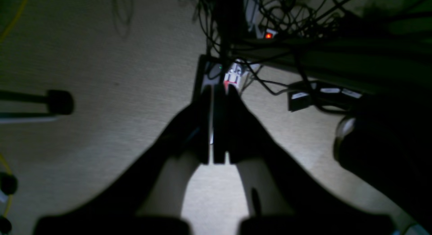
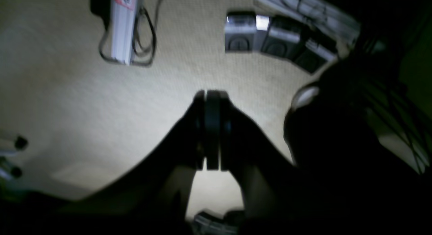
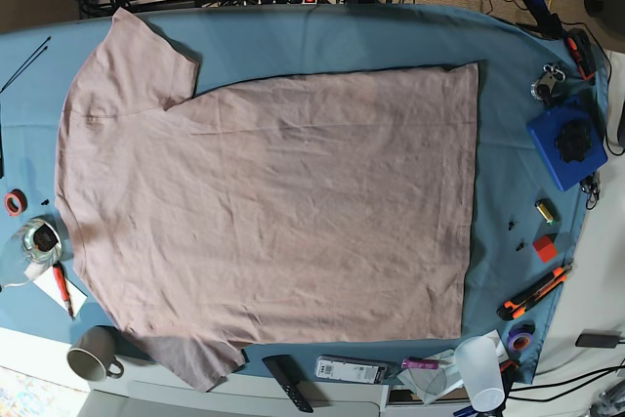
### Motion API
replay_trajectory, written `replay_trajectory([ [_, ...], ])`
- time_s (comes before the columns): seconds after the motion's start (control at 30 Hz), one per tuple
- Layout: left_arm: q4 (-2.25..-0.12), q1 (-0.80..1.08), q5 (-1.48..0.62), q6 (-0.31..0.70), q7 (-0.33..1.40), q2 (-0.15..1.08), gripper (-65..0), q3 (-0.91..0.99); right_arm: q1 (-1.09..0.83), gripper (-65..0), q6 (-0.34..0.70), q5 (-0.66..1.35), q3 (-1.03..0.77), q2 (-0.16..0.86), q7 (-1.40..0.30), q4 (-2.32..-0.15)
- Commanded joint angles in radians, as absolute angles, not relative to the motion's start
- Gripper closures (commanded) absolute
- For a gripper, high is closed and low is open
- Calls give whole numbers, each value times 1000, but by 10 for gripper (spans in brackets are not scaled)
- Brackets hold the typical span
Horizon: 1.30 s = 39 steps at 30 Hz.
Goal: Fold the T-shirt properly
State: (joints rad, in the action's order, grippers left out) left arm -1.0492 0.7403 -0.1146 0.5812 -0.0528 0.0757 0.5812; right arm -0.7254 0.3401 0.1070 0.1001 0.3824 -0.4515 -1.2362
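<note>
The T-shirt (image 3: 283, 207) lies spread flat and unfolded across the teal-covered desk (image 3: 391, 36), neck end toward the overhead view's left, hem toward its right, one sleeve (image 3: 142, 56) fanned out at the far edge and the other (image 3: 195, 358) at the near edge. Barely a blurred tip of an arm shows at the top left edge of the overhead view. The left tool (image 1: 216, 125) and the right tool (image 2: 212, 128) each hang over carpeted floor (image 1: 101, 76), jaws pressed together on nothing, with cables and power strips (image 2: 270, 35) beyond their tips; the shirt is nowhere in front of either tool.

By the look of it, folding has not begun: no edge is turned over. The next move likely calls for both tools to come in over the desk, spread their jaws and pinch the cloth at a sleeve or along one long edge.

Among the clutter ringing the shirt, a grey mug (image 3: 93, 363) stands beside the near sleeve, its contents not discernible. A translucent plastic cup (image 3: 480, 370) lies tipped near the hem corner, seemingly empty. A small glass dish (image 3: 34, 243) off the neck end holds something dark that cannot be made out.
</note>
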Motion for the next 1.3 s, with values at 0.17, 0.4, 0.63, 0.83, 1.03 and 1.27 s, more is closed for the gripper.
replay_trajectory([
  [0.17,-1250,896,-198,632,-67,83,0,585,-896,0,343,296,-105,398,-601,-1487],
  [0.4,-1477,1018,-303,678,29,84,0,586,-1017,0,429,544,-366,396,-783,-1744],
  [0.63,-1648,1059,-397,671,117,84,0,588,-1050,0,558,811,-592,393,-896,-1920],
  [0.83,-1739,1058,-397,671,117,84,0,588,-1044,0,561,841,-720,393,-894,-2014],
  [1.03,-1803,1058,-397,672,117,84,0,588,-1044,0,567,841,-741,393,-890,-2074],
  [1.27,-1811,1058,-397,672,119,83,0,588,-1044,-272,639,841,-741,386,-887,-2128],
])
